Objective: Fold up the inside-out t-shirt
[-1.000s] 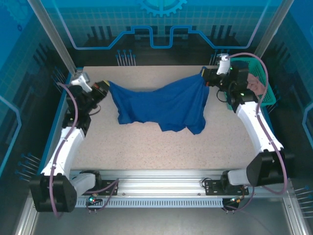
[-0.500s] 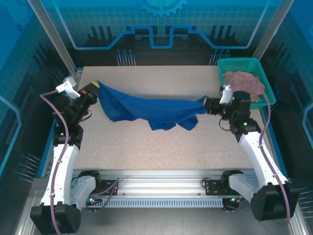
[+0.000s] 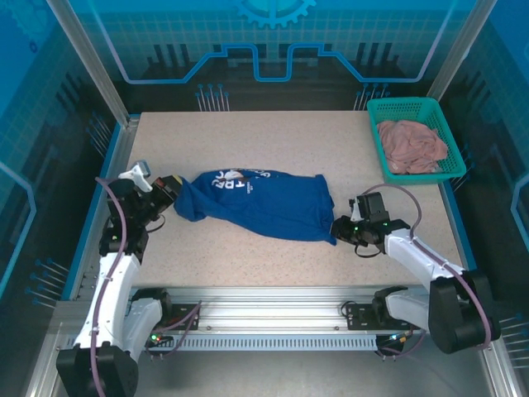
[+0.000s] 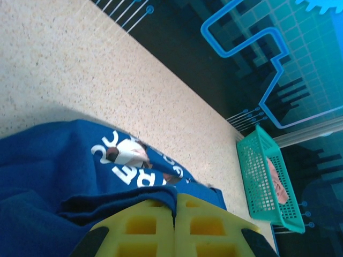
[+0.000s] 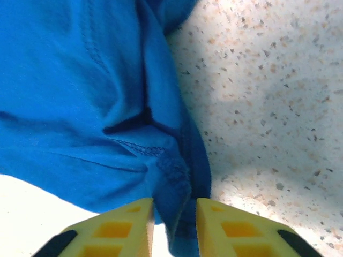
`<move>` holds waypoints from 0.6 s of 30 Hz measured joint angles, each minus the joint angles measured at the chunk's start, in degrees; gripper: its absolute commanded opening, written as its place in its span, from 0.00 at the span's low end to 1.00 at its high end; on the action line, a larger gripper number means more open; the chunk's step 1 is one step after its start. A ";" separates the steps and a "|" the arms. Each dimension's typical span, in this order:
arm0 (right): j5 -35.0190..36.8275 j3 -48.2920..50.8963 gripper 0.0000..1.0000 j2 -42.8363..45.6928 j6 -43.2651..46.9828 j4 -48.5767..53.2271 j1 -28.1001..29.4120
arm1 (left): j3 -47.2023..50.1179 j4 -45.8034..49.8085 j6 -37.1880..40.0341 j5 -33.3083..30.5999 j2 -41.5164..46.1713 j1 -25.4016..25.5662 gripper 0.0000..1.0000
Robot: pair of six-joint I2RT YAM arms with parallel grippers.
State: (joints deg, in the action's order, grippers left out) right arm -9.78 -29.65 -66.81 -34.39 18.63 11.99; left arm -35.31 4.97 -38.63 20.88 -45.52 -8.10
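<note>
Top external view, from the left: the left gripper [image 3: 171, 192] is raised over the table [image 3: 273, 132] near its left edge, closed on the left end of the inside-out t-shirt [image 3: 264, 211]. In the left wrist view its yellow fingers [image 4: 142, 227] are pressed together with no gap, and a fold of blue cloth is bunched at their tips.

The t-shirt lies partly on the table, its left end lifted, as a long, crumpled band running between the two grippers, towards the near half of the surface. White lettering [image 3: 235, 180] faces up on its left part, close to the left gripper, and a small light patch sits among the letters.

At the shirt's right end is the right gripper [image 3: 336, 229], down at table level. In the right wrist view its jaws stand apart, and a stitched edge of the blue cloth lies in the gap between them, resting on the speckled tabletop rather than being pinched.

Further right, in the far right corner and well apart from the shirt, a teal basket [image 3: 401, 101] holds a dusty-pink garment [image 3: 413, 145].
</note>
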 measured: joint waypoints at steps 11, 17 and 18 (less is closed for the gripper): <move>4.59 -5.11 0.45 -3.43 3.65 3.65 3.04 | 0.33 -0.11 0.00 1.07 -0.02 0.00 0.00; 7.91 -10.75 0.52 -9.86 7.80 5.84 4.07 | 0.33 -0.22 0.00 1.46 -0.02 0.00 0.00; 8.35 -11.67 0.54 -10.84 8.46 6.29 4.79 | 0.33 -0.24 0.00 1.49 -0.02 0.00 0.00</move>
State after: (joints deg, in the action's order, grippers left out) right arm -1.43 -41.32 -77.65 -25.93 24.93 16.78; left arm -34.98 4.73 -38.63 22.37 -45.54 -8.10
